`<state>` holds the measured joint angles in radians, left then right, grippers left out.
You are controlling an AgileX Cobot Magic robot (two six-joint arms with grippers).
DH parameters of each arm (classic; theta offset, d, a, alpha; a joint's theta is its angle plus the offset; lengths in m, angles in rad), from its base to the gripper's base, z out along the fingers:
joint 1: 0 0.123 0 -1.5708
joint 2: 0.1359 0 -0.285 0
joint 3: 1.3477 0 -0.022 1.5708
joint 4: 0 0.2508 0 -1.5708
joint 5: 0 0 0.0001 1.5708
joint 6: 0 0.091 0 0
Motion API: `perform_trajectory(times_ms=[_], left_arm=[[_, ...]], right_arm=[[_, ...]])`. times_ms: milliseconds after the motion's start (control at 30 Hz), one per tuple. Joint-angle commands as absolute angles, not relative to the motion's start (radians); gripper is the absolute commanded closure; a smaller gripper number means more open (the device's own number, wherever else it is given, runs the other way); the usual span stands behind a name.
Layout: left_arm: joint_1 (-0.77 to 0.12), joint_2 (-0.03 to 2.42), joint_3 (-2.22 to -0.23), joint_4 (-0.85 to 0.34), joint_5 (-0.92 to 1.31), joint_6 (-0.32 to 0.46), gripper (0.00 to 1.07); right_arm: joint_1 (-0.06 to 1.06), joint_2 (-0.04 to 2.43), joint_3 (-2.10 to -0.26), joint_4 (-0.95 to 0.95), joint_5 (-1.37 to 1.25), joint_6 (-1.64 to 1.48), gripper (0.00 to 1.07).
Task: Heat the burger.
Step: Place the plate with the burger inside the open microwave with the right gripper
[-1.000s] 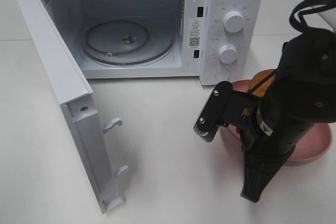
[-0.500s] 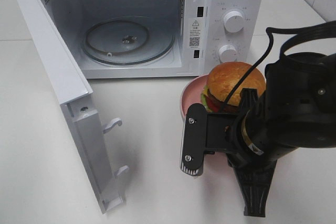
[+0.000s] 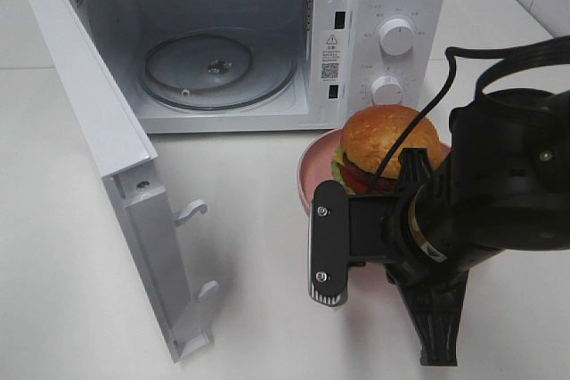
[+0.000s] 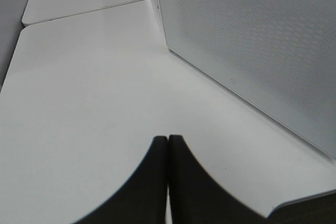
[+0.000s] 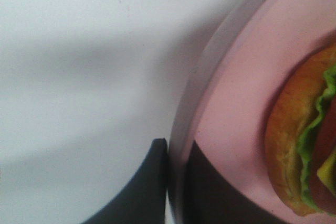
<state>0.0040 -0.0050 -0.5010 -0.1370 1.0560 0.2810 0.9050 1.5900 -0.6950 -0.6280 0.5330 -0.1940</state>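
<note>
The right pincer [image 5: 176, 153] grips the plate [image 5: 236, 98] rim, burger [image 3: 383, 141] on it. The left pincer [image 4: 168, 140] is closed. Open worktop [image 3: 258, 220] lies before the microwave [image 3: 392, 6].

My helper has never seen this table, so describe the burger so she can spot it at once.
Find the white microwave with its door swung open. In front of its knobs is a pink plate, and the burger is on it. It is the only food there: golden-brown bun, green lettuce, red tomato.
</note>
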Motion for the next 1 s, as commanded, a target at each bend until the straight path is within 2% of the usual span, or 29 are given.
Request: perform_trajectory(times_ms=[33,433,567,1000], left_arm=[[0.002,-0.025,-0.5,-0.14,1.042,0.278,1.06],[0.002,-0.025,-0.5,-0.14,1.042,0.278,1.06],[0.002,-0.025,-0.5,-0.14,1.042,0.278,1.06],[0.002,-0.025,-0.5,-0.14,1.042,0.278,1.06]], right_arm=[[0.908,1.577,-0.696,-0.665,0.464,-0.31,1.07],[0.903,1.577,-0.696,-0.665,0.279,-0.619,1.07],[0.867,1.577,-0.696,-0.668,0.227,-0.72,1.07],[0.789,1.598,-0.708,-0.665,0.056,-0.82,1.07]])
